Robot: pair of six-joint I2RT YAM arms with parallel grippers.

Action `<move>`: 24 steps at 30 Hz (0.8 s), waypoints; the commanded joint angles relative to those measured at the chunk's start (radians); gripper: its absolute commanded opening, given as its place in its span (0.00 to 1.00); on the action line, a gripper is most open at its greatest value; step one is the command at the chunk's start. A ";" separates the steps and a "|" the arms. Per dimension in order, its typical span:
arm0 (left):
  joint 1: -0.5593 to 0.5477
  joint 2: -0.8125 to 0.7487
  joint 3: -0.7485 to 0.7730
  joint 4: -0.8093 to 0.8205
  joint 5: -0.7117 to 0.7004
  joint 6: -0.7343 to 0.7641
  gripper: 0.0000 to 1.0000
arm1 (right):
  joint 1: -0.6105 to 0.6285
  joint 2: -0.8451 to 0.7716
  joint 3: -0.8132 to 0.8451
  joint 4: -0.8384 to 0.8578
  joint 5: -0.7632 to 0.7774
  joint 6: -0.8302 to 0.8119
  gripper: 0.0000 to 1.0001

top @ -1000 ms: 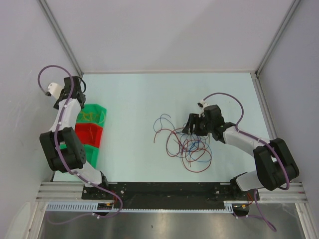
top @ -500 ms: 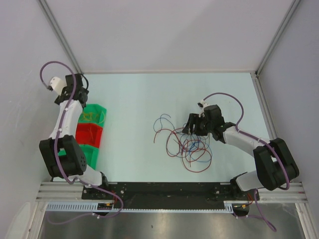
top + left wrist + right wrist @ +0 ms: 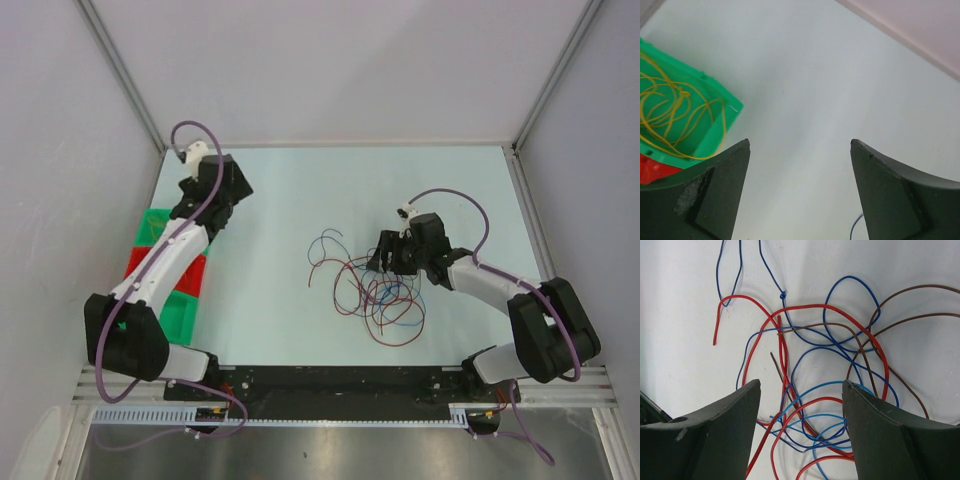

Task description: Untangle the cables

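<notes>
At the far left, green and red bins (image 3: 165, 262) sit on the pale surface (image 3: 290, 190); the green compartment (image 3: 715, 107) seen by the left wrist camera holds loose yellow wire (image 3: 670, 112). The left hand (image 3: 800, 192) hangs above bare surface just beside that bin, fingers spread wide and holding nothing.

Towards the middle lie the cables (image 3: 372, 292), a flat heap of red, blue and dark brown loops crossing over one another. The right hand (image 3: 801, 432) hovers over the upper part of the heap, fingers apart, nothing between them.

These wires look very light, thin and springy, likely to slip from a loose pinch and to drag neighbours along. The red strand's free end (image 3: 715, 340) sticks out clear of the crossings, so it seems the best place to pinch.
</notes>
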 commanded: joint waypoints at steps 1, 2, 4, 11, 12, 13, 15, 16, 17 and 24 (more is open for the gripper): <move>-0.103 -0.043 -0.049 0.101 0.109 0.111 0.88 | -0.004 -0.026 -0.009 0.052 -0.001 0.003 0.71; -0.121 -0.039 -0.066 0.114 0.125 0.136 0.88 | -0.004 -0.026 -0.009 0.051 -0.001 0.003 0.71; -0.173 -0.034 -0.081 0.120 0.168 0.154 0.91 | -0.004 -0.028 -0.009 0.049 0.002 0.004 0.70; -0.341 -0.011 -0.172 0.143 0.227 0.156 0.96 | -0.004 -0.036 -0.009 0.042 0.016 0.007 0.70; -0.380 -0.004 -0.180 0.144 0.228 0.150 0.95 | -0.004 -0.042 -0.011 0.041 0.025 0.007 0.70; -0.400 0.001 -0.192 0.149 0.242 0.145 0.94 | -0.004 -0.046 -0.017 0.043 0.028 0.010 0.70; -0.463 0.021 -0.201 0.158 0.241 0.142 0.93 | -0.004 -0.065 -0.023 0.048 0.039 0.013 0.70; -0.483 0.030 -0.209 0.158 0.236 0.139 0.92 | -0.004 -0.071 -0.034 0.051 0.039 0.016 0.70; -0.500 0.039 -0.212 0.157 0.233 0.131 0.92 | -0.004 -0.082 -0.040 0.054 0.042 0.016 0.69; -0.615 0.090 -0.267 0.177 0.250 0.061 0.86 | -0.001 -0.167 -0.080 0.058 0.099 0.039 0.70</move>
